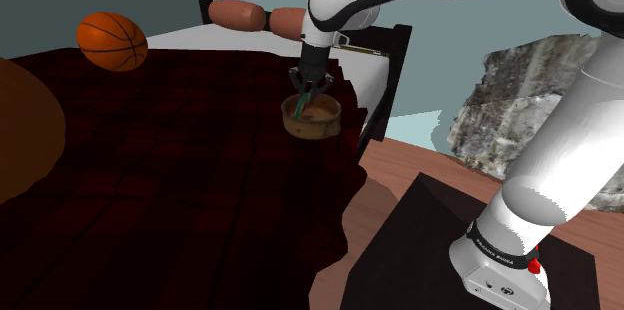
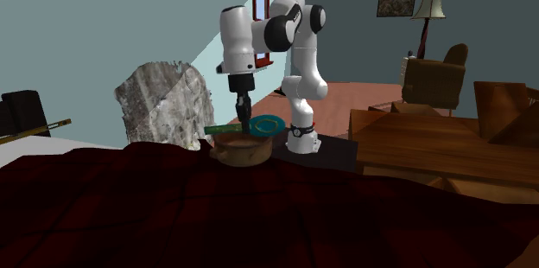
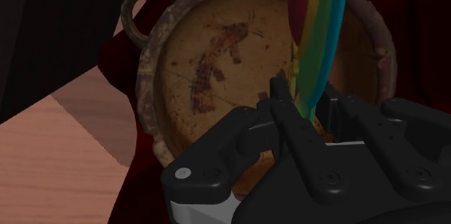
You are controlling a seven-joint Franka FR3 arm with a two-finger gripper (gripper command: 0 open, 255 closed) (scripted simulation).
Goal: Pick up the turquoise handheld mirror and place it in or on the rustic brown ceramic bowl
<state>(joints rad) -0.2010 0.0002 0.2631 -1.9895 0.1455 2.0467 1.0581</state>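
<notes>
mirror [image 2: 266, 124]: turquoise round disc, slim handle.
bowl [image 3: 209, 49]: we see mottled brown, ring-handled.
gripper [image 2: 245, 121]: clasping the mirror over the bowl.

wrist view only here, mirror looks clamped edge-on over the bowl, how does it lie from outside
Observer: In the second exterior view the mirror lies about level in the gripper. Its round head juts past the rim of the bowl toward that view's right.
Operator: ok, what else is on the cloth
Observer: A basketball, far from the bowl at the shoulder view's upper left, on the dark red cloth.
</notes>
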